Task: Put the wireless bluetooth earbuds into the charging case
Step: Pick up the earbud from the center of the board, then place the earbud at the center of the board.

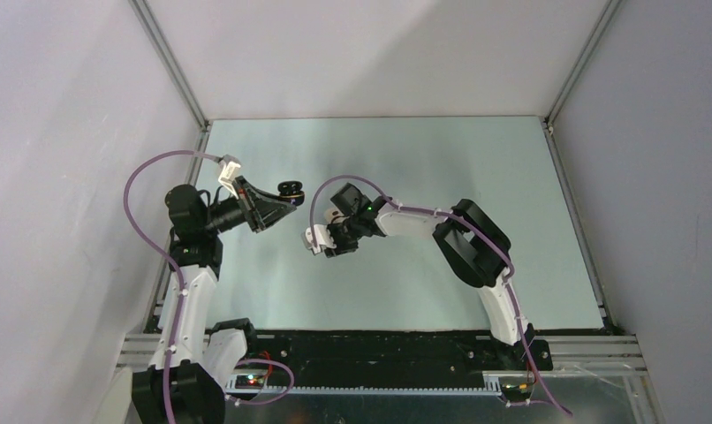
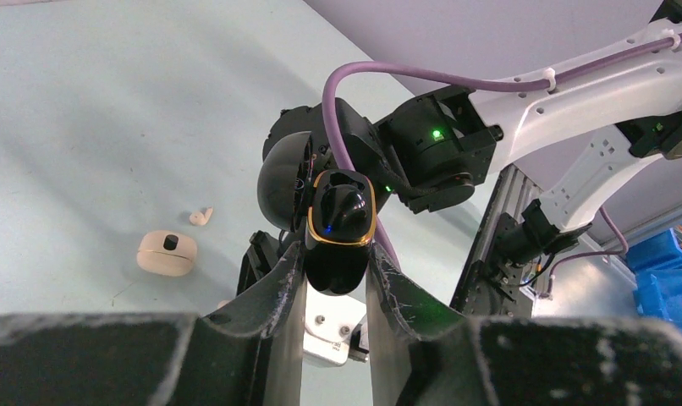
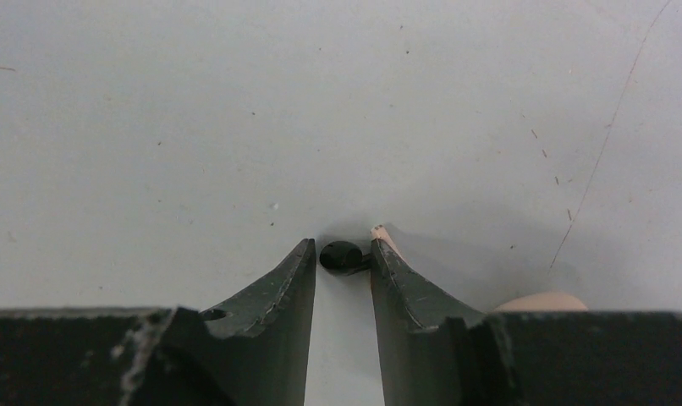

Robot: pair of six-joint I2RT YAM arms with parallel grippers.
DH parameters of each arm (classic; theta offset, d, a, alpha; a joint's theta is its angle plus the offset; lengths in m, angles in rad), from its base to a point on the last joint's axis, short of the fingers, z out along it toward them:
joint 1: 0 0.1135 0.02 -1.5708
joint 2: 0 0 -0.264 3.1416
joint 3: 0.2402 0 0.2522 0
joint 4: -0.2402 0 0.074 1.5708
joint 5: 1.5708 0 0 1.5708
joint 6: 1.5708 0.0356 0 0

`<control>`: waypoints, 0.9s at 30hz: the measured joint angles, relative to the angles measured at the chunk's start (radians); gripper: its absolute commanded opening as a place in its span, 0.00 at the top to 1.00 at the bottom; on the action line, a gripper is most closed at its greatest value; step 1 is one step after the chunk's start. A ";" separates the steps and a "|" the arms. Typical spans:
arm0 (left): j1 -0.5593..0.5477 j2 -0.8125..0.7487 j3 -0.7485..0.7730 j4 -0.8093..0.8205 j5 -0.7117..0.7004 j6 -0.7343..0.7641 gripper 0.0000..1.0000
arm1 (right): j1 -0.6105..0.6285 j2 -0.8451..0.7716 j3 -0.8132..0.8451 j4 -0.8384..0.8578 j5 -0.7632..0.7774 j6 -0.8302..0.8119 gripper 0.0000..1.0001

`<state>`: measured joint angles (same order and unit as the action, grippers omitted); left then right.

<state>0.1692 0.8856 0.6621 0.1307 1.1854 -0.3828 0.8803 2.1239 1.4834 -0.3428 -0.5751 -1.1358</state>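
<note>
A small beige charging case [image 2: 167, 252] with a dark dot lies on the pale table. Just behind it lies a tiny beige earbud [image 2: 200, 216]. My left gripper [image 2: 338, 254] is raised and shut on a glossy black, gold-rimmed shell [image 2: 342, 203] with a hinged lid behind it, also seen from above [image 1: 288, 187]. My right gripper [image 3: 342, 245] points down at the table, open and narrow. A second earbud lies at its fingertips: its dark tip [image 3: 340, 256] sits in the gap, and a beige earbud shows behind the right finger. A beige curve [image 3: 541, 300] shows beside that finger.
The right arm's wrist [image 2: 431, 156] and purple cable [image 2: 422, 76] hang close in front of the left gripper. Grey walls and metal rails [image 1: 171, 66] enclose the table [image 1: 476, 168]. Blue bins [image 2: 672, 262] stand beyond the table's edge.
</note>
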 measured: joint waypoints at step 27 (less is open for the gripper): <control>0.001 0.062 0.041 -0.005 -0.015 0.021 1.00 | -0.133 -0.314 -0.086 -0.095 -0.081 0.477 0.96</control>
<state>0.1699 0.9474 0.7029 0.1257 1.1702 -0.3622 0.7475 1.8099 1.3972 -0.4374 -0.6563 -0.6590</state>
